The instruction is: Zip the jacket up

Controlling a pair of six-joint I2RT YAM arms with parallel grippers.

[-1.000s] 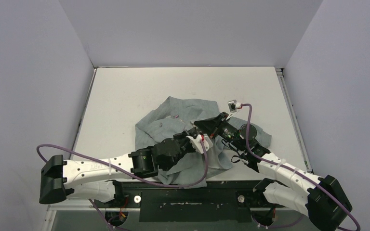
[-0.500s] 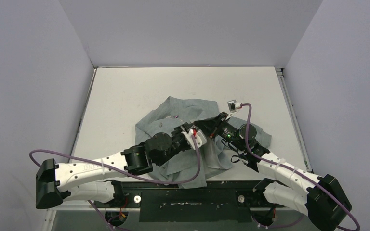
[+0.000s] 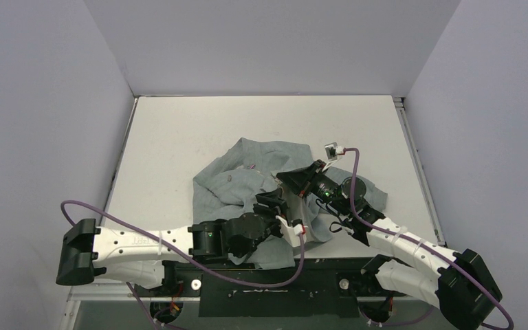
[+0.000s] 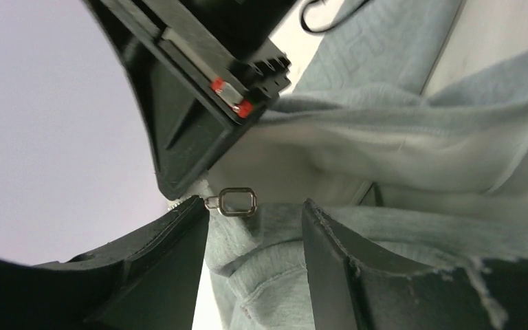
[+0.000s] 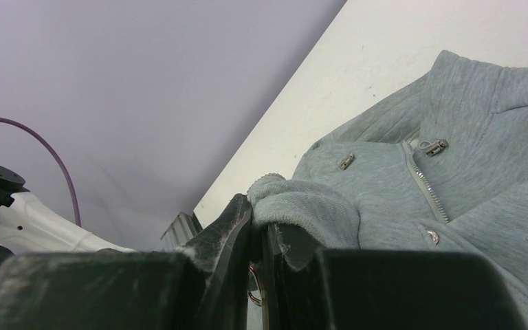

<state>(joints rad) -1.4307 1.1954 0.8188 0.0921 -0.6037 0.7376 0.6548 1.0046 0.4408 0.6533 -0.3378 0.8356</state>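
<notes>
The light grey jacket (image 3: 237,180) lies crumpled on the middle of the white table. My right gripper (image 3: 294,180) is shut on a fold of its ribbed hem (image 5: 295,206), held high above the table. In the right wrist view the pale zipper (image 5: 426,184) runs up the jacket (image 5: 481,137). My left gripper (image 4: 256,207) stands open just short of the right one, with grey fabric between its fingers (image 4: 179,254) and nothing gripped. A small metal zipper pull ring (image 4: 238,201) hangs at the tip of its left finger. In the top view the left gripper (image 3: 273,202) sits over the jacket's near part.
The white table (image 3: 179,130) is walled on the left, back and right. A purple cable (image 3: 353,180) arcs over the right arm, and another (image 3: 301,251) loops from the left wrist. A black rail (image 3: 268,278) runs along the near edge.
My left gripper's jaws have opened from shut, and that arm has drawn back toward the near edge. The right gripper has held still on the hem.
</notes>
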